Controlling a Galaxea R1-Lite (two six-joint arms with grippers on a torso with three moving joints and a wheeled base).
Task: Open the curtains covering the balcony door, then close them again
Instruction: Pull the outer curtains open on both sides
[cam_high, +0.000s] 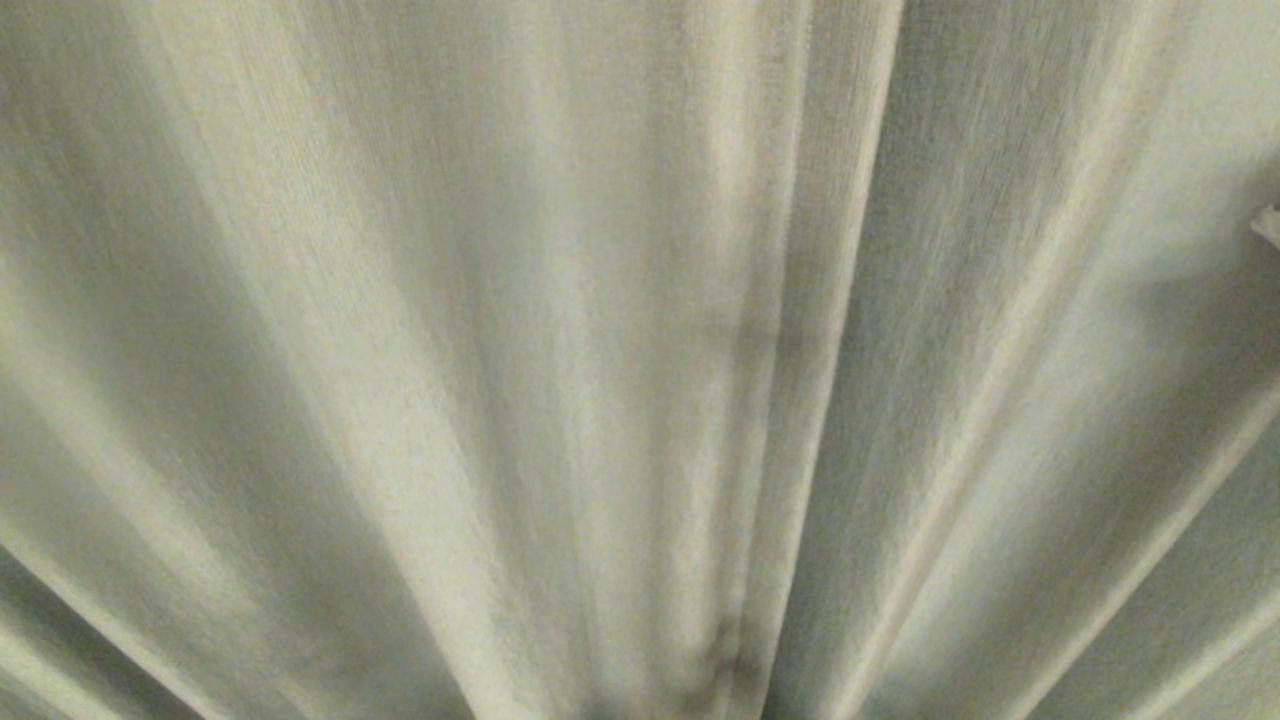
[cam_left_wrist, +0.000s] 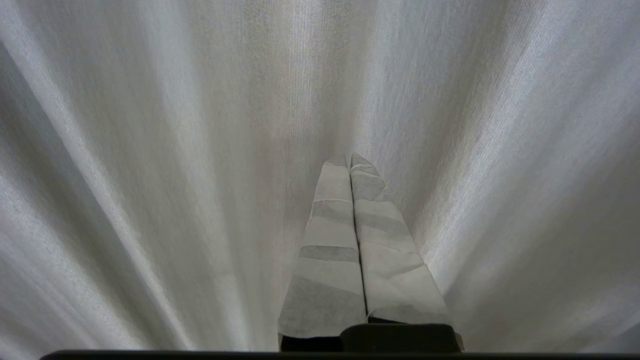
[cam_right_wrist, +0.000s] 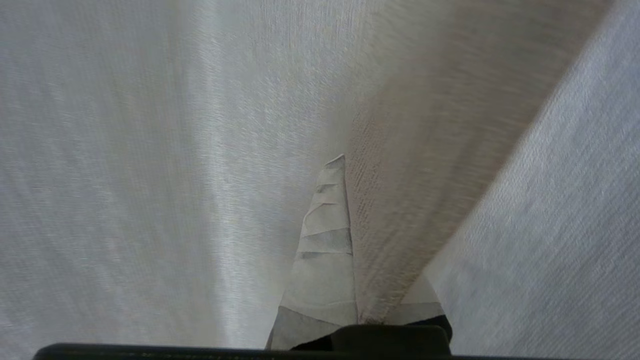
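The right claw (cam_right_wrist: 350, 165) is clamped on a fold of the curtains (cam_right_wrist: 400, 175), which fill every view. The pinch looks thin; a hard sideways pull could slip the cloth free. The left claw (cam_left_wrist: 350, 159) is closed, empty, near the fabric.

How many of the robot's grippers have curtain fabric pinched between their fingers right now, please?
1: the right gripper is shut on a fold of the cream-beige woven curtain. The left gripper is shut empty, in front of the fabric.

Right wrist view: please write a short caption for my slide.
Right gripper shut on a fold of the curtains, with cream fabric filling the whole view.
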